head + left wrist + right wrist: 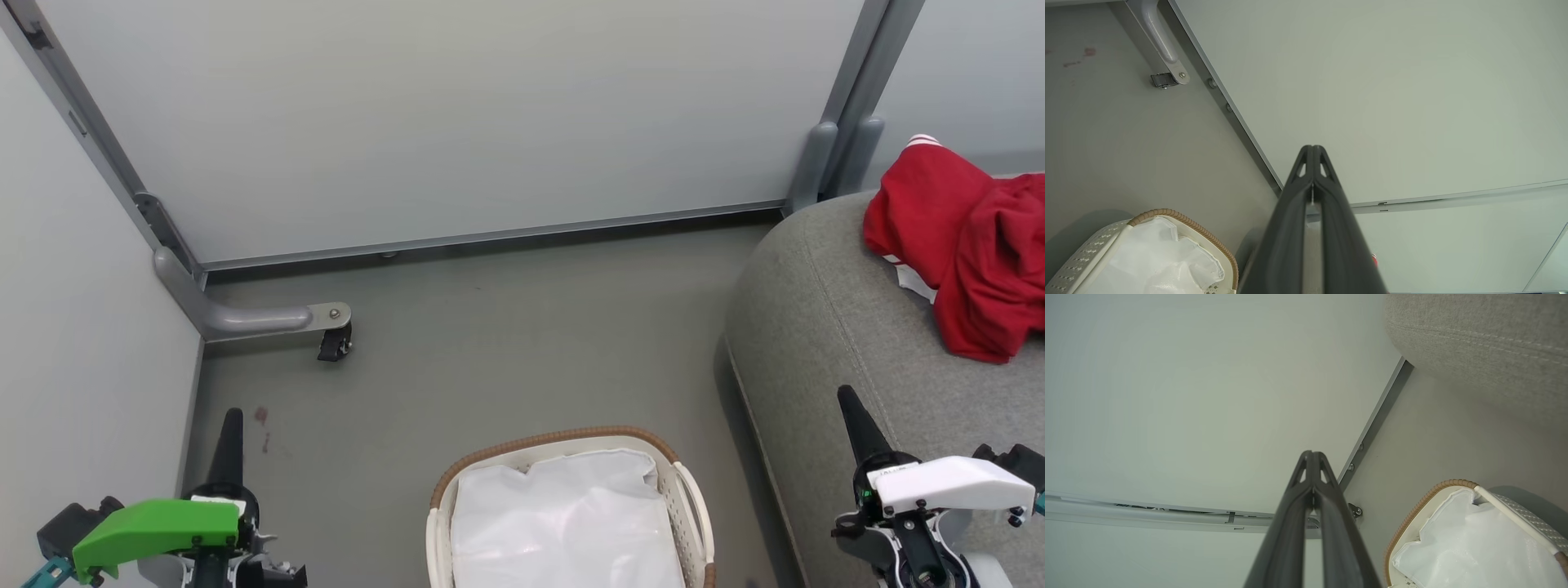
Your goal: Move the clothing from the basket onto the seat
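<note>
- The clothing (963, 245) lies in a loose red heap on the seat (824, 327), at the right of the head view, with a white-striped cuff poking up at the back. It sits well in from the cushion's rounded corner, so I judge it unlikely to slide off.
- The basket (555, 435) stands on the floor (490, 343) near the seat's side, between the two arms. The part of its inside that can be seen holds a crumpled white liner (563, 523) and no red fabric. That suggests the moving is done or nearly so, though the basket's near end is cut off by the picture's edge.
- The left gripper (231, 425) has its two dark fingers pressed together on nothing. It hangs low at the left over bare floor, pointing towards the wall.
- The right gripper (849, 408) is likewise closed and empty, and is seen against the seat's near side.
- Both arms flank the basket, apart from it and from the garments, which looks like a parked, at-rest pose.
- The floor is smooth grey-green, with a small reddish stain (261, 415) close to the left fingers. The seat is coarse grey weave with a stitched seam, likely to hold cloth in place.
- Pale partition panels (449, 122) in grey metal frames close off the corner. A curved foot with a small caster (335, 343) juts out at the left.
</note>
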Controlling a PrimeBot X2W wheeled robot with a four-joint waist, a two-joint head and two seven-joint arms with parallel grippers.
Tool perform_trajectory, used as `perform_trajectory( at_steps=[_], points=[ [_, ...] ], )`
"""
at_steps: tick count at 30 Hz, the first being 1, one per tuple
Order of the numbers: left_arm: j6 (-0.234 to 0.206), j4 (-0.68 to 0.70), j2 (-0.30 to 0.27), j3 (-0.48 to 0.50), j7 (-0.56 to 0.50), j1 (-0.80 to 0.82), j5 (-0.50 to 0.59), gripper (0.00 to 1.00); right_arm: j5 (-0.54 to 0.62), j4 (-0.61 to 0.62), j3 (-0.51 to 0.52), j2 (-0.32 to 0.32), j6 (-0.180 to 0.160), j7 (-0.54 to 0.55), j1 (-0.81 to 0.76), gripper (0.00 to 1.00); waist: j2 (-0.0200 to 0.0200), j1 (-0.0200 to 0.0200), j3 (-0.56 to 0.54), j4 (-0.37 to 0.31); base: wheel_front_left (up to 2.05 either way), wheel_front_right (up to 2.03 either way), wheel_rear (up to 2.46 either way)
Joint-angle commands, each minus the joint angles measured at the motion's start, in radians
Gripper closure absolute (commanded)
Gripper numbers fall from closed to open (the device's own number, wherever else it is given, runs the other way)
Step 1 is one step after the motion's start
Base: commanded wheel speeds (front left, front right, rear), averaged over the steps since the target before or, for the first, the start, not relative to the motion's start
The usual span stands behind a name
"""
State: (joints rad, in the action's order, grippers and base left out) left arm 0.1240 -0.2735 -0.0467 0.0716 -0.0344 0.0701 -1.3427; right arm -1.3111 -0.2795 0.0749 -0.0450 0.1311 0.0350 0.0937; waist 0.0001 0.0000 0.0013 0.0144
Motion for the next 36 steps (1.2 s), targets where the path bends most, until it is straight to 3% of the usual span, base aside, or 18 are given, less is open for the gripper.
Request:
perform_trajectory(
  at_steps=[1, 36],
  points=[
    [0.005, 0.009, -0.005, 0.008, -0.008, 0.019, -0.026, 1.00, -0.024, 0.012, 0.005, -0.006, 0.000, 0.007, 0.018, 1.00, -0.0001, 0.0000, 0.000, 0.000, 0.00, 0.00, 0.00],
    [0.009, 0.029, -0.006, 0.042, -0.077, 0.044, -0.252, 1.00, -0.280, 0.035, 0.039, -0.008, -0.001, 0.076, 0.018, 1.00, -0.0001, 0.0000, 0.002, -0.013, 0.00, 0.00, 0.00]
  ],
)
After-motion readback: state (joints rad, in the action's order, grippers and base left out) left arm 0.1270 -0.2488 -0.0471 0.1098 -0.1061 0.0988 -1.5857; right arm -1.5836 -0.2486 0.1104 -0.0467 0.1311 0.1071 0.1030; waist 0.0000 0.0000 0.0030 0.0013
